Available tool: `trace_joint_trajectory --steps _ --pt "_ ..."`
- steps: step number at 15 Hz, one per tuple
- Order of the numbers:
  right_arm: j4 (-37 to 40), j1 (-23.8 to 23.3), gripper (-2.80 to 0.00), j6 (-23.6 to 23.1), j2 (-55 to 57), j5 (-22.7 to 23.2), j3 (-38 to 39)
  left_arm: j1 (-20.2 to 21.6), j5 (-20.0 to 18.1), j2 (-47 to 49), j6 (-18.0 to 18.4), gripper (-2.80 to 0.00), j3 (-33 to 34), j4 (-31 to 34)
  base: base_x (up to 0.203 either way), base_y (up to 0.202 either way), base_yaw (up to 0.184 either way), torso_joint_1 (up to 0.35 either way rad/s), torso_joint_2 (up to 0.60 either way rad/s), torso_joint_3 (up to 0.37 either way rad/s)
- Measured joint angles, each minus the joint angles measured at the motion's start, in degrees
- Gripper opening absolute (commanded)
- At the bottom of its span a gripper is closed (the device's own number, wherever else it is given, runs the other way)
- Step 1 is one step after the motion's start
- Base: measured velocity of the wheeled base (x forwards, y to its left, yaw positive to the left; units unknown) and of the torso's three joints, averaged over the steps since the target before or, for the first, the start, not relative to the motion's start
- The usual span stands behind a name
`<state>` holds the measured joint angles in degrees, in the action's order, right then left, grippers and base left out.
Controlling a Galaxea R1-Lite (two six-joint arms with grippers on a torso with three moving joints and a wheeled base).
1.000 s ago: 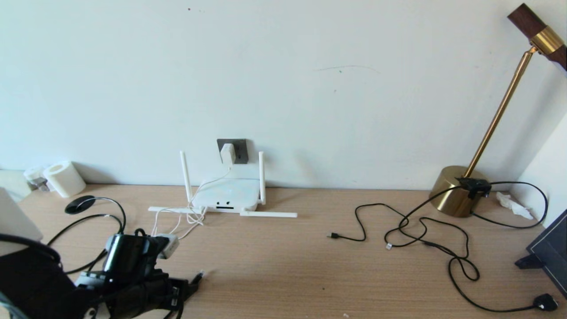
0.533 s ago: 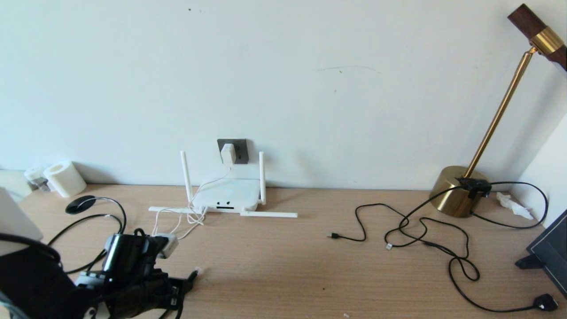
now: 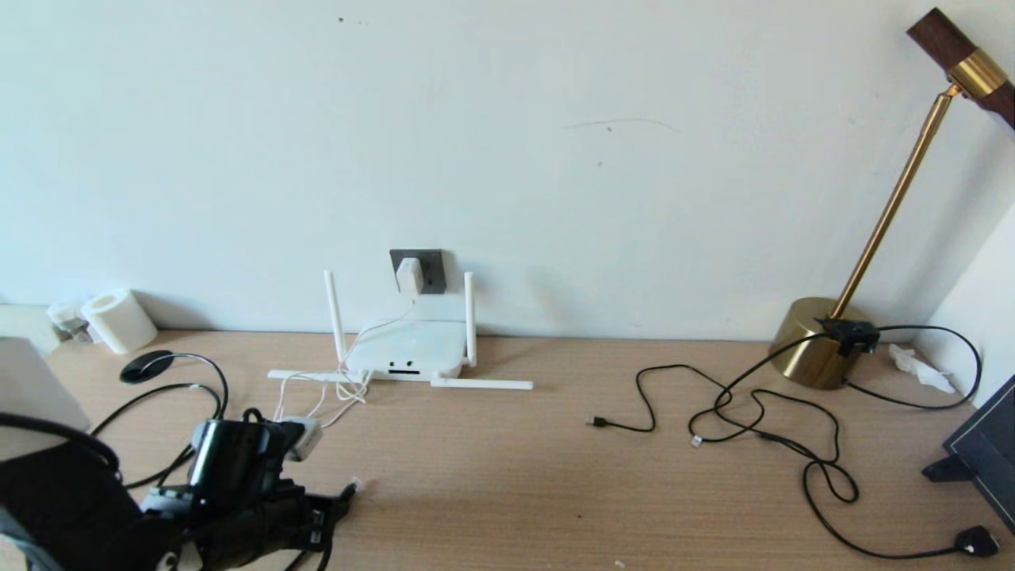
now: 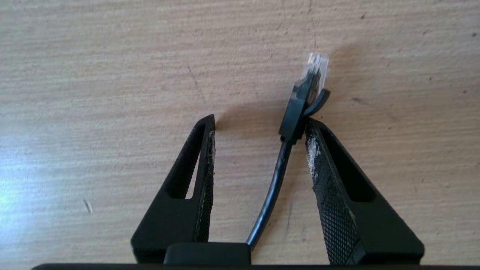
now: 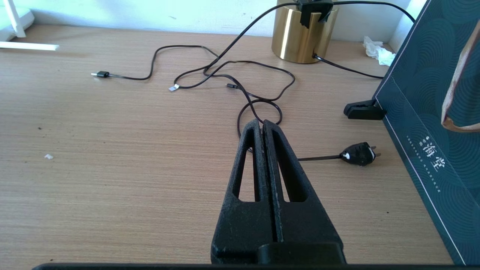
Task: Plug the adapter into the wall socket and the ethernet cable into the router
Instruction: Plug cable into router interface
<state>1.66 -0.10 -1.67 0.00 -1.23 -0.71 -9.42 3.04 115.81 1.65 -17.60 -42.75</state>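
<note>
The white adapter sits in the dark grey wall socket, its thin white cord dropping to the router on the desk below. My left gripper hovers low over the near left of the desk, open. The black ethernet cable runs between its fingers, and the clear connector pokes out past the tips, its black boot resting against one fingertip. The other finger stands well apart from it. In the left wrist view the left gripper points down at bare wood. My right gripper is shut on nothing above the right of the desk.
Thin black cables sprawl across the right side, ending in a black plug. A brass lamp base stands at the back right, a dark box at the right edge, and a paper roll at the back left.
The left gripper's jaws have narrowed around the ethernet cable, and the connector has shifted slightly away from me. The right arm has not moved.
</note>
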Motion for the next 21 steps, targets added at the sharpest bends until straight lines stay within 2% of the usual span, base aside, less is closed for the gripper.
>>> trace_joint_trajectory --steps 4,21 --pt "-0.01 0.0 -2.8 0.02 0.0 0.02 0.0 0.15 -0.02 0.73 2.25 -2.8 0.0 -1.07 0.0 0.0 0.0 0.0 0.0 0.0" --pt "-0.02 0.0 -2.8 0.01 0.0 0.02 0.0 0.2 0.39 -1.34 3.12 -2.8 0.4 -0.21 0.0 0.0 0.0 0.0 0.0 0.0"
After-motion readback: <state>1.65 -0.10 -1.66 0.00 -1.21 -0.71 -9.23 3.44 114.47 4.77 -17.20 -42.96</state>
